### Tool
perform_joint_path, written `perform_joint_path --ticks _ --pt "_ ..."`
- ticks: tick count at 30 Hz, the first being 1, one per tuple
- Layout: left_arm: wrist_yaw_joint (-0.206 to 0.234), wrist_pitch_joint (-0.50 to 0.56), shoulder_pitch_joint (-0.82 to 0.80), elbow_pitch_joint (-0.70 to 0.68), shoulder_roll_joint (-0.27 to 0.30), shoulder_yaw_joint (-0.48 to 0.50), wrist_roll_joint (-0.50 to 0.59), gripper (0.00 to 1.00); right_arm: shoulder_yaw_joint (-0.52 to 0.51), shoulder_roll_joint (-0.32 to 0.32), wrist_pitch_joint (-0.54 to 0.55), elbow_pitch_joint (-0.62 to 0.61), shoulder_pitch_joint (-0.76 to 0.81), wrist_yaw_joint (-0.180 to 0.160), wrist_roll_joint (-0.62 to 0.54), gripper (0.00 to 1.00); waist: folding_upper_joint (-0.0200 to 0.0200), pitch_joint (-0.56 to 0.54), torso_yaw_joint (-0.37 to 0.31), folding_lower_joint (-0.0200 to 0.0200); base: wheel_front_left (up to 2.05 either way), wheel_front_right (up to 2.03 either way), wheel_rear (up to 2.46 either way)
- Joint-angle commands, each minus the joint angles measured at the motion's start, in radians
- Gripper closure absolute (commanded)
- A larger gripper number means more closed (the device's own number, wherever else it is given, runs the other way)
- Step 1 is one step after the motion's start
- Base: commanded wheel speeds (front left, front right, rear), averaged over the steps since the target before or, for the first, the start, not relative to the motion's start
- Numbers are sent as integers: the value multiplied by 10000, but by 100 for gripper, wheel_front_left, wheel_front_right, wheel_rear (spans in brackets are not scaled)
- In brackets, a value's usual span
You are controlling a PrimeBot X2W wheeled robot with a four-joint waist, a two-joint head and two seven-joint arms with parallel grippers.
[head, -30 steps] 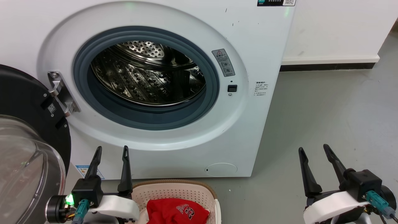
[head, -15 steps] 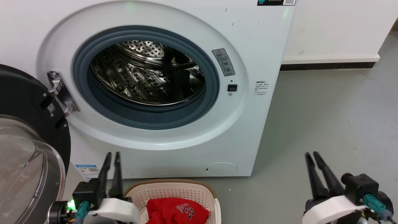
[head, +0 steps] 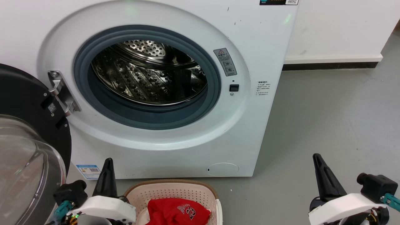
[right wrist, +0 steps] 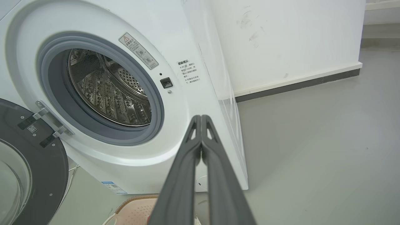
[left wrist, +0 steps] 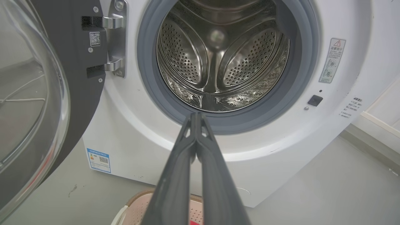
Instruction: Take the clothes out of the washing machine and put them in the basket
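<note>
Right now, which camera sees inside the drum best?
The left wrist view: it looks straight into the drum, to the back. The head view looks down on its lower wall; the right wrist view sees it from the side.

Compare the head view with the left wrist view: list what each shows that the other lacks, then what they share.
Head view: the shut right gripper and the white "23" print on the bright red jersey-like garment. Left wrist view: the perforated steel drum's rear hub, seen straight on. Both: the large white front-loading washing machine, its black-rimmed glass door standing open, the cream perforated plastic basket and the shut left gripper.
</note>
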Motion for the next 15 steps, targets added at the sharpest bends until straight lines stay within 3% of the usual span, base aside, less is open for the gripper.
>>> perform_joint_path --ticks 1,15 --pt "-54 80 -307 -118 18 73 -393 100 -28 -86 41 -62 -319 -1 438 100 -1 2 3 -1 0 0 0" --pt "-341 633 -443 13 -81 319 -2679 100 -129 -177 282 279 -574 -2 2877 100 -1 31 32 -1 0 0 0"
